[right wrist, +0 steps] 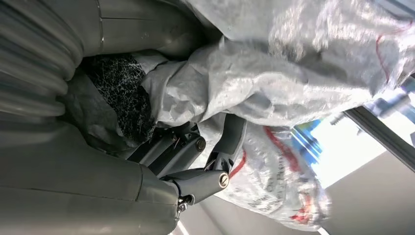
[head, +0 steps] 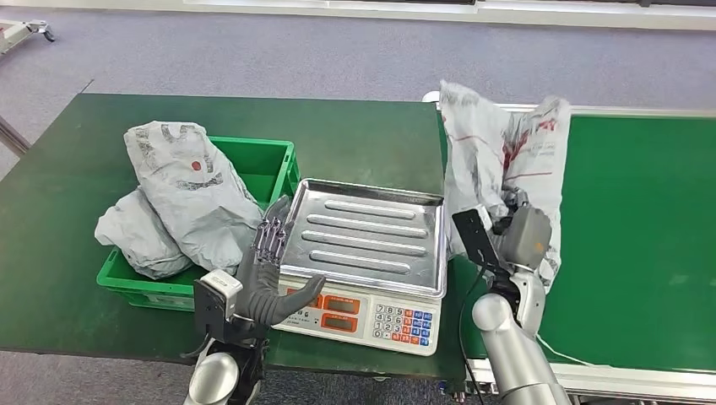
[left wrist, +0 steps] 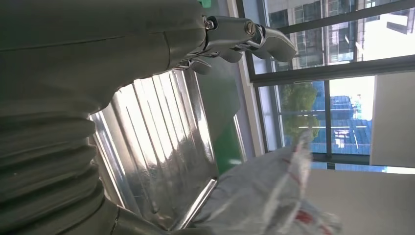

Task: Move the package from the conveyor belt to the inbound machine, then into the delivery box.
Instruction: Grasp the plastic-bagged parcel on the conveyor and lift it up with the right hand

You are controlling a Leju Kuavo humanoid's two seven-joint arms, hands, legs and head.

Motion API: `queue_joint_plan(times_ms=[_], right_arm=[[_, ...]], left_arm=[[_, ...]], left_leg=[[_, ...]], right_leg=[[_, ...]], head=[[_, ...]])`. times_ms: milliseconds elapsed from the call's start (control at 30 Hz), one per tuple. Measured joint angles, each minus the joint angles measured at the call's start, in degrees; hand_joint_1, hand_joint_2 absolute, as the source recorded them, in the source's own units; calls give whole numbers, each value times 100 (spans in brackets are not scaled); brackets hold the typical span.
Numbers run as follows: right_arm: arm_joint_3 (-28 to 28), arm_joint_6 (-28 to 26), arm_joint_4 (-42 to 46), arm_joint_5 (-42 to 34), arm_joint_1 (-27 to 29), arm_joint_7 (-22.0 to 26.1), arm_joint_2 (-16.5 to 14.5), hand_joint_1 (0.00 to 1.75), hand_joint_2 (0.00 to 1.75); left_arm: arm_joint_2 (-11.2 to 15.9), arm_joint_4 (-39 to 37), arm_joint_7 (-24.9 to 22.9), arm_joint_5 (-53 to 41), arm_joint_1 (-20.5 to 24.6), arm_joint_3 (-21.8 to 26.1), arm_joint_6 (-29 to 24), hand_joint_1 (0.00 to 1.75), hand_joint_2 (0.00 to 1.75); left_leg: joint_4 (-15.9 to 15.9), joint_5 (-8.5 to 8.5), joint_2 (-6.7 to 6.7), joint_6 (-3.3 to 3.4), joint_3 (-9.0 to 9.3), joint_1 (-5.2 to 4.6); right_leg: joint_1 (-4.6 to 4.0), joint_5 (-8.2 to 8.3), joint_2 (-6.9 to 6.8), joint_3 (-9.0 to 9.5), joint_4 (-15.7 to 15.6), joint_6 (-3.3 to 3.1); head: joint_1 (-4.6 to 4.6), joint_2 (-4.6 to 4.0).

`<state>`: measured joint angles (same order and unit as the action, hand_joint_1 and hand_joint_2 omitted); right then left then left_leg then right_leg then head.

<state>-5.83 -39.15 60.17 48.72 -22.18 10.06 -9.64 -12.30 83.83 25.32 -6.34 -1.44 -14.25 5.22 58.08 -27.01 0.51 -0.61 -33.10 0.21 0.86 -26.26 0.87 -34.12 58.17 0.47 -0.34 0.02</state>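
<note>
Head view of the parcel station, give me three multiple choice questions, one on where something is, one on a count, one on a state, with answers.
1. Where is the package that the right hand grips?
A. Flat on the scale tray
B. Held up between the scale and the conveyor belt
C. Inside the green crate

2. How many grey packages lie in the green crate?
A. None
B. Two
C. Five

3. What is on the scale tray?
A. Nothing, its ribbed steel is bare
B. A grey package
C. A cardboard box

Answers:
1 B, the bag hangs upright from the right hand beside the tray's edge, over the near edge of the conveyor belt.
2 B, one large bag rests over a smaller one.
3 A, the whole tray surface shows, with the left hand at its corner.
</note>
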Motion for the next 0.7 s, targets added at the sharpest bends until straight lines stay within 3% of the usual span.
queue_joint_plan(times_ms=[100,167,567,700], right_arm=[[-37,56,477,514,24,-882,85,175,175],[77,77,619,555,103,-1155,187,175,175],[628,106,853,560,376,-1028,450,175,175],[677,228,849,406,389,-749,470,175,175]], left_arm=[[-2,4,-41,-68,-20,17,-32,0,175],[-2,52,-78,-96,-75,34,-23,0,175],[-7,156,-128,-111,-172,102,78,0,175],[-10,137,-132,-107,-168,103,148,0,175]], left_leg=[[3,1,5,1,2,0],[4,2,16,3,0,-1],[7,-1,15,9,-4,-3],[6,-1,15,9,-6,-2]], right_leg=[[1,0,-4,5,-1,1],[5,-1,-14,10,-1,2],[8,0,-16,7,-1,4],[9,0,-16,8,-1,4]], head=[[0,0],[0,0],[0,0],[0,0]])
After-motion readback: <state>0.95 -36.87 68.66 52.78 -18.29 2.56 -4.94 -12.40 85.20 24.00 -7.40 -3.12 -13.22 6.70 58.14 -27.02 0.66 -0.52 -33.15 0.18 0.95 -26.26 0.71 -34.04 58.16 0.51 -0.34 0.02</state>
